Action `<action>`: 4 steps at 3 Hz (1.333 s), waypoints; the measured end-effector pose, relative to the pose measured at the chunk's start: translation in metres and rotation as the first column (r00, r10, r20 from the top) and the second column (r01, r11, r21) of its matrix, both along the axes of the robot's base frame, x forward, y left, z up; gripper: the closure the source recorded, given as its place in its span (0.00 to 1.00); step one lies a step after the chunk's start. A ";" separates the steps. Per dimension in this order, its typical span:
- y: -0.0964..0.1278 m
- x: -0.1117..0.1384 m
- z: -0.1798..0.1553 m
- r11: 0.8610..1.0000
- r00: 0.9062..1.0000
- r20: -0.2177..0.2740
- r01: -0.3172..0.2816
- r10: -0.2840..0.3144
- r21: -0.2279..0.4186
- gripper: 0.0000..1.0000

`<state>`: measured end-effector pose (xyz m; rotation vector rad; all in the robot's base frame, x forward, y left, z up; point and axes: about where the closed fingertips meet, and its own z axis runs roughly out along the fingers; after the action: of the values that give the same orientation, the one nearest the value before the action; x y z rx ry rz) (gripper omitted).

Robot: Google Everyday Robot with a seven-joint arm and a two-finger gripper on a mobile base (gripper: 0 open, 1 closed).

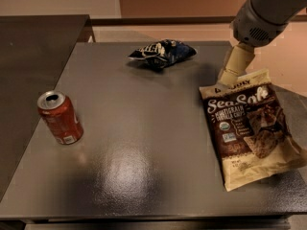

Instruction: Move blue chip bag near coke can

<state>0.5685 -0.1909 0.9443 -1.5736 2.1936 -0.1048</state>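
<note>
The blue chip bag (162, 53), crumpled dark navy foil with white lettering, lies near the far edge of the grey table (144, 143). The coke can (60, 117), red with a silver top, stands upright at the table's left side, far from the bag. My gripper (230, 73) hangs from the grey arm at the upper right, over the far end of the tan "Sea Salt" bag. It is to the right of the blue chip bag and apart from it. It holds nothing that I can see.
A large flat tan-and-brown "Sea Salt" chip bag (252, 128) lies on the table's right side, partly over the edge. A second dark table (33, 47) adjoins on the left. A tan floor and wall lie beyond the far edge.
</note>
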 end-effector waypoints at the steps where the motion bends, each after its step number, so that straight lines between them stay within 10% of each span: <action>1: 0.018 0.054 -0.012 0.997 0.999 0.030 0.012 -0.014 0.075 0.00; 4: 0.084 0.152 -0.064 0.977 0.999 -0.008 -0.040 0.043 0.208 0.00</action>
<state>0.7203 -0.1070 0.8802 -1.5048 2.1028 0.1433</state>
